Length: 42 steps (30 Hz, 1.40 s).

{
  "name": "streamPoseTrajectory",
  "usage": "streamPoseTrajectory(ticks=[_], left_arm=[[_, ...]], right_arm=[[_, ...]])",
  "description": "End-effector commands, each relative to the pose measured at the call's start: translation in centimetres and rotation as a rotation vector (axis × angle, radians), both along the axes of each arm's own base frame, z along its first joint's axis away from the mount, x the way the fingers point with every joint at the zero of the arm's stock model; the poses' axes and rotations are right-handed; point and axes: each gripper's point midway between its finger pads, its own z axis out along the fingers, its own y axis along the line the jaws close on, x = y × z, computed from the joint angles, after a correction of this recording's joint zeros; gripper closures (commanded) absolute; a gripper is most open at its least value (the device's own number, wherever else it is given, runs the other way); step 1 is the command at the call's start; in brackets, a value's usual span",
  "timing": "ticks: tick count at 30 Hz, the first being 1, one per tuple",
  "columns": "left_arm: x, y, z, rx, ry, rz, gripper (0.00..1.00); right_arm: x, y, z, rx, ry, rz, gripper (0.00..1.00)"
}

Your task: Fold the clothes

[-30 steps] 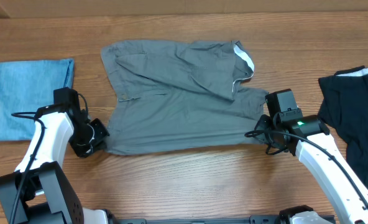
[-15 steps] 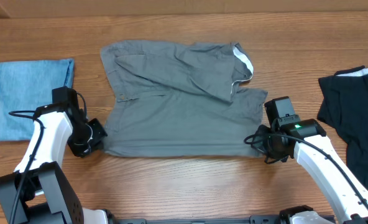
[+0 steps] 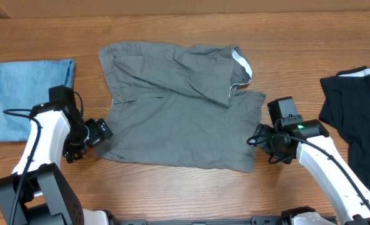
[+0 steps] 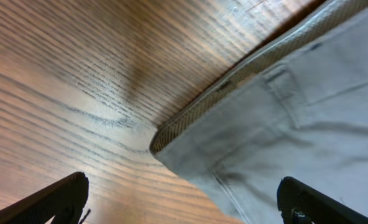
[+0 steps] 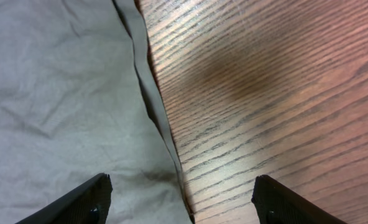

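Note:
The clothes (image 3: 179, 119), one wrinkly grey garment, lie spread flat across the middle of the table, with a white lining showing at the far right corner. My left gripper (image 3: 101, 130) stands open at the garment's near left corner. In the left wrist view that corner and its waistband edge (image 4: 234, 81) lie on the wood below my left gripper (image 4: 187, 205), with nothing gripped. My right gripper (image 3: 257, 139) is open at the near right edge. The cloth (image 5: 59, 93) lies under my right gripper (image 5: 184, 202), its hem running between the two fingers.
A folded light blue denim piece (image 3: 32, 97) lies at the left edge of the table. A black garment (image 3: 354, 119) lies at the right edge. Bare wood runs along the front and back of the table.
Both grippers have opened and let go of the grey garment's near corners. The near hem now lies flat, closer to the front edge than a second ago.

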Motion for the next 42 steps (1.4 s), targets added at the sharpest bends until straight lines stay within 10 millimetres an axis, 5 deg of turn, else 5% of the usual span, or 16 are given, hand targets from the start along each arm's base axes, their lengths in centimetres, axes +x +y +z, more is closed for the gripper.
streamPoseTrajectory(ticks=[1, 9, 13, 16, 21, 25, 28, 40, 42], left_arm=[[3.2, 0.0, 4.0, -0.029, -0.098, -0.012, 0.0], [8.0, -3.0, 11.3, -0.167, -0.301, -0.109, 0.01], [9.6, -5.8, 12.0, -0.198, -0.357, -0.19, 0.03], [10.4, -8.0, 11.8, -0.191, -0.384, -0.264, 0.02], [11.2, -10.3, 11.5, -0.155, -0.41, -0.35, 0.0], [11.4, -11.5, 11.5, -0.139, -0.418, -0.373, 0.0], [11.4, -11.8, 11.5, -0.143, -0.416, -0.38, 0.0], [11.3, -11.7, 11.5, -0.144, -0.415, -0.379, 0.0], [11.3, -11.7, 11.5, -0.144, -0.415, -0.379, 0.0]], right_arm=[[2.2, 0.1, 2.1, -0.01, -0.075, 0.024, 0.23], [6.4, 2.0, 7.5, 0.024, -0.248, 0.241, 0.32], [8.3, 2.7, 10.0, 0.041, -0.337, 0.274, 0.59], [10.4, 3.1, 11.1, 0.034, -0.43, 0.304, 0.55], [13.0, 3.8, 11.0, 0.033, -0.501, 0.347, 0.55], [14.8, 4.2, 8.9, 0.037, -0.486, 0.35, 0.53], [16.7, 6.5, 7.5, 0.083, -0.534, 0.521, 0.47], [20.7, 5.7, 9.7, 0.033, -0.717, 0.51, 0.46], [20.9, 5.7, 10.0, 0.021, -0.732, 0.529, 0.56]])
